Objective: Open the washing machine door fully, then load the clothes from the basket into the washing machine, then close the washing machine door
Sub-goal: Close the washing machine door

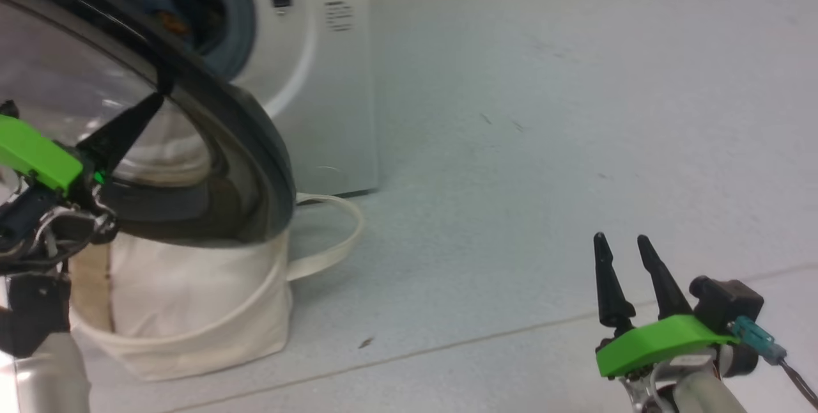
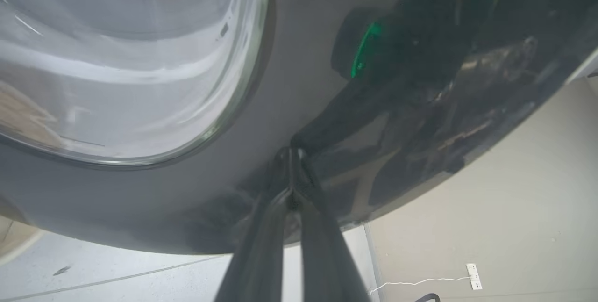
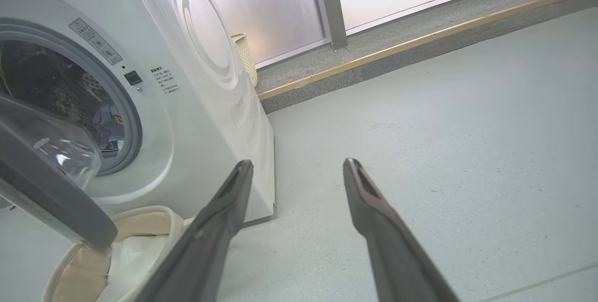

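Note:
The washing machine point(image 1: 319, 80) stands at the upper left with its mouth uncovered. Its door point(image 1: 255, 138) hangs swung out in front of it, above the cream basket point(image 1: 192, 298). My left gripper point(image 1: 163, 89) is shut, and its tips point(image 2: 292, 154) press on the door's glossy black rim point(image 2: 303, 59) beside the glass dome point(image 2: 117, 59). Light blue printed clothes point(image 3: 110, 124) lie inside the drum, seen also as a dark blue and orange patch point(image 1: 172, 20). The basket point(image 3: 79, 269) shows white padding point(image 3: 128, 253). Over bare floor at the lower right, my right gripper point(image 1: 623, 243) is open and holds nothing point(image 3: 299, 166).
Grey floor point(image 1: 543, 144) stretches to the right of the machine. In the right wrist view, a woven bin point(image 3: 245, 56) stands behind the machine by a raised ledge point(image 3: 420, 40) under frosted windows. A wall socket point(image 2: 474, 276) with a white cable shows in the left wrist view.

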Controlling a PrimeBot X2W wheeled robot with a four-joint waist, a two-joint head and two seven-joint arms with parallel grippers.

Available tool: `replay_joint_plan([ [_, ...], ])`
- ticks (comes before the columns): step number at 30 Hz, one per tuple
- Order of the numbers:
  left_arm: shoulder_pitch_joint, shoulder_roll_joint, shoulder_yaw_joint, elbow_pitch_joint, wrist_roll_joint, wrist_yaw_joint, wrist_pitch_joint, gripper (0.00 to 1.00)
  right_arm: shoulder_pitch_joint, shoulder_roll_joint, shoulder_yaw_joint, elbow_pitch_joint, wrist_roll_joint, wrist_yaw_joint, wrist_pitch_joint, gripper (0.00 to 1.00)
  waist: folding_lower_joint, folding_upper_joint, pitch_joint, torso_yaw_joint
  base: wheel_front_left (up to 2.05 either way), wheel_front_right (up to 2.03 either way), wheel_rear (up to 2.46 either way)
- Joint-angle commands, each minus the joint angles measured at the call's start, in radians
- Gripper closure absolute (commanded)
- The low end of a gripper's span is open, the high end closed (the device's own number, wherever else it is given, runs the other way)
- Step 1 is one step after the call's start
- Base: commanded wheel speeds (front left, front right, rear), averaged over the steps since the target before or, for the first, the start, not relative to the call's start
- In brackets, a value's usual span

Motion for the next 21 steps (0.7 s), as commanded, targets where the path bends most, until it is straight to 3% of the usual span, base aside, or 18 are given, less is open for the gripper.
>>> replay_joint_plan([
  [1,-0.054,0.052,0.034,-0.024,0.007,-0.011,-0.014,1.0,-0.05,0.001,0.023,-0.036,-0.014,0.0,-0.013,0.0,-0.0001,-0.0001,0.038,-0.07,0.0,0.0,0.0],
  [7,-0.069,0.065,0.038,0.042,0.012,-0.044,-0.039,1.0,-0.053,0.0,0.027,-0.029,-0.012,0.0,-0.013,0.0,-0.0001,-0.0001,0.027,-0.084,0.0,0.0,0.0],
  [13,-0.057,0.054,0.023,0.086,0.017,-0.068,-0.047,1.0,-0.055,-0.018,0.046,-0.017,-0.002,0.0,-0.013,0.0,-0.0001,-0.0001,-0.007,0.004,0.0,0.0,0.0],
  [14,-0.053,0.048,0.021,0.089,0.014,-0.067,-0.042,0.37,-0.057,-0.021,0.049,-0.016,-0.001,0.0,-0.013,0.0,-0.0001,-0.0001,-0.01,0.023,0.0,0.0,0.0],
  [15,-0.049,0.042,0.015,0.091,0.012,-0.065,-0.032,0.0,-0.059,-0.025,0.052,-0.015,0.0,0.0,-0.013,0.0,-0.0001,-0.0001,-0.012,0.043,0.0,0.0,0.0],
  [21,0.011,0.054,-0.068,0.021,0.11,-0.12,-0.093,0.0,-0.077,-0.042,0.062,-0.017,0.002,0.0,-0.013,0.0,-0.0001,-0.0001,-0.014,0.165,0.0,0.0,0.0],
])
